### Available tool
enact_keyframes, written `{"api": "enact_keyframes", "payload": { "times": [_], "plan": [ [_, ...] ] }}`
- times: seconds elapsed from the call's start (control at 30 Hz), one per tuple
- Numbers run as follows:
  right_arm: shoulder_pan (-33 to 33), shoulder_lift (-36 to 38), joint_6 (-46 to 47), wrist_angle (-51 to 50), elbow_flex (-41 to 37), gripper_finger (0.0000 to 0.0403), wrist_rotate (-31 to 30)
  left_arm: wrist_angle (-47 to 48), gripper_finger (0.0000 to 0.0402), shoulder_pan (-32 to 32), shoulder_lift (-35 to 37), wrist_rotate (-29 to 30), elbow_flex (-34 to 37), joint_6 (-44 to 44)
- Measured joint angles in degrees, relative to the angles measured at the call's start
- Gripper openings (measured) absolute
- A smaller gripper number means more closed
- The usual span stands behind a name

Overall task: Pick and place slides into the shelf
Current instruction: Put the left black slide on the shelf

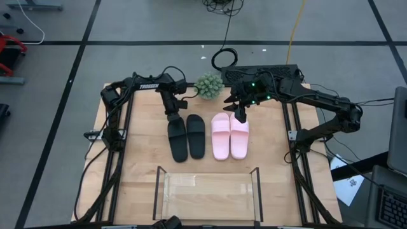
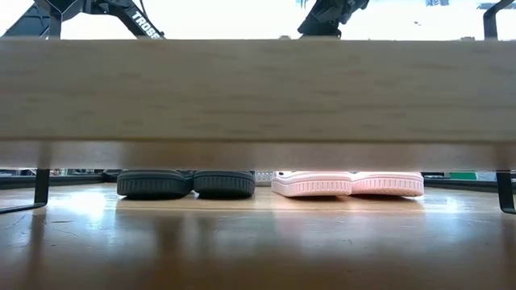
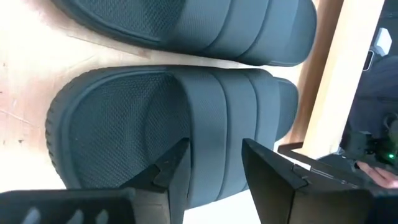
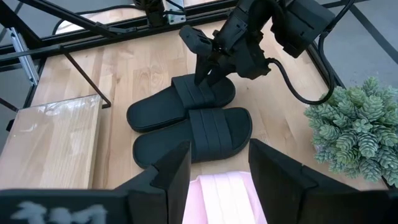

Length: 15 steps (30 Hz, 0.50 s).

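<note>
Left gripper (image 1: 173,117) of mine sits at the rear end of the outer matte black slide sandal (image 1: 177,141), fingers (image 3: 171,169) spread apart and straddling its wide ribbed strap, nothing clamped between them. That sandal lies flat on the pale wooden table (image 1: 143,159), just beside its black partner (image 1: 196,136), both running lengthwise toward the front edge. To their right lie the two pale pink slide sandals (image 1: 229,135), side by side and touching each other. My right gripper (image 1: 240,113) hangs over the rear end of the pink pair, fingers (image 4: 175,171) partly open and empty. The low wooden shelf with thin black uprights (image 1: 208,189) stands at the table's front edge, well apart from all four sandals and holding none. A small green artificial plant (image 1: 209,85) stands at the rear edge between my two arms.
</note>
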<state>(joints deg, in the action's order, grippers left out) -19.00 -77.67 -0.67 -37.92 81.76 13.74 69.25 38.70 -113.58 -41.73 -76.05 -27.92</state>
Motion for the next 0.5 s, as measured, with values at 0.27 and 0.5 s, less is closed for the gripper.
{"api": "enact_keyframes", "payload": {
  "times": [0.27, 0.5],
  "plan": [
    [0.0, 0.0, 0.0, -0.01, 0.0, 0.0153, 0.04, 0.3, 0.0145, 0.0, -1.73, 0.15, 0.0, -0.04],
    [0.0, 0.0, -0.09, -0.01, 0.0, 0.0153, 0.04, 1.14, 0.0145, 0.01, -3.57, -1.21, -0.02, -0.58]
  ]
}}
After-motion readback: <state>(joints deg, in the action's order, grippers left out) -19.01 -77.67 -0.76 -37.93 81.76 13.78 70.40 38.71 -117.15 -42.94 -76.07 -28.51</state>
